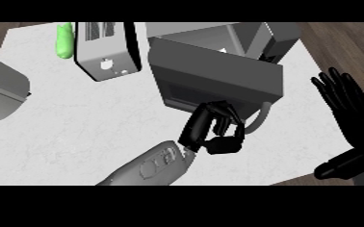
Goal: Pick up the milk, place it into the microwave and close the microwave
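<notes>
Head view: the microwave (227, 57) stands toward the far edge of the white worktop (85, 120), right of its middle, with its dark grey door (213, 79) swung partway across the opening. The left hand (213, 130) is at the door's lower edge, fingers curled beside the curved handle (262, 118); whether they actually grip the handle or only press on the door cannot be told. The milk shows nowhere on the worktop; a small pale shape (223, 51) is visible inside the cavity above the door's top edge, which may be the carton, but this is too small to confirm. Judging from this, the closing step looks to be in hand, and the next move calls for pushing the door toward the microwave's front until it sits flush.

The right hand (341, 101) rests open, fingers up, by the worktop's right edge. A toaster (107, 48) and a green item (65, 41) sit near the far left corner.
</notes>
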### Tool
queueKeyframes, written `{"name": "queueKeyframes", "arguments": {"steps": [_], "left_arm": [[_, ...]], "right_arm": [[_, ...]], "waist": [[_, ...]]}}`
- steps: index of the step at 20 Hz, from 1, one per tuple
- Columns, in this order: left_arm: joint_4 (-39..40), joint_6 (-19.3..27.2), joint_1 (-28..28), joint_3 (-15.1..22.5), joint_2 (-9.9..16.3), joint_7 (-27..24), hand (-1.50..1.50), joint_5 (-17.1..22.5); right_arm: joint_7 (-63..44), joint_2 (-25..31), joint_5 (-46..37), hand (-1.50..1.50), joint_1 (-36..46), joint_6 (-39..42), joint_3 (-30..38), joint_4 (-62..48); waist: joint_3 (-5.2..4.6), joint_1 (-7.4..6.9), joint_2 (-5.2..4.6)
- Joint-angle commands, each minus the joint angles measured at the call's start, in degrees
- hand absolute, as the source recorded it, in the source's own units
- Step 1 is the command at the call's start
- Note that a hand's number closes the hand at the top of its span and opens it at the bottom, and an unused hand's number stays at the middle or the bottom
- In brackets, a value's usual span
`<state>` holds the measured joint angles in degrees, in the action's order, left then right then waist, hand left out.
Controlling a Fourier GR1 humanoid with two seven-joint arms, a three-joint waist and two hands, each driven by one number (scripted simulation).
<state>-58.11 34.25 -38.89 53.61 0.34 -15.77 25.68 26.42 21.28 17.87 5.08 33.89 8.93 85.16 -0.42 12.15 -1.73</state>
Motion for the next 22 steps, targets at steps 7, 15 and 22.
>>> {"name": "queueKeyframes", "arguments": {"steps": [7,15,22], "left_arm": [[7.54,3.37,-10.22,-6.45,-0.33,0.07,1.5,9.08],[9.35,4.07,-12.4,-13.02,-0.34,-6.36,1.5,16.41],[11.66,3.23,-14.06,-14.08,-0.34,-9.9,1.5,19.42]], "right_arm": [[-4.36,1.64,6.54,-1.5,1.83,3.25,-0.43,3.79],[-7.13,2.91,10.4,-1.5,2.16,4.38,-0.43,5.51],[-8.87,4.39,12.84,-1.5,3.42,4.55,0.33,6.54]], "waist": [[0.06,3.72,-1.48],[-0.18,6.01,-2.45],[-0.03,6.66,-2.75]]}}
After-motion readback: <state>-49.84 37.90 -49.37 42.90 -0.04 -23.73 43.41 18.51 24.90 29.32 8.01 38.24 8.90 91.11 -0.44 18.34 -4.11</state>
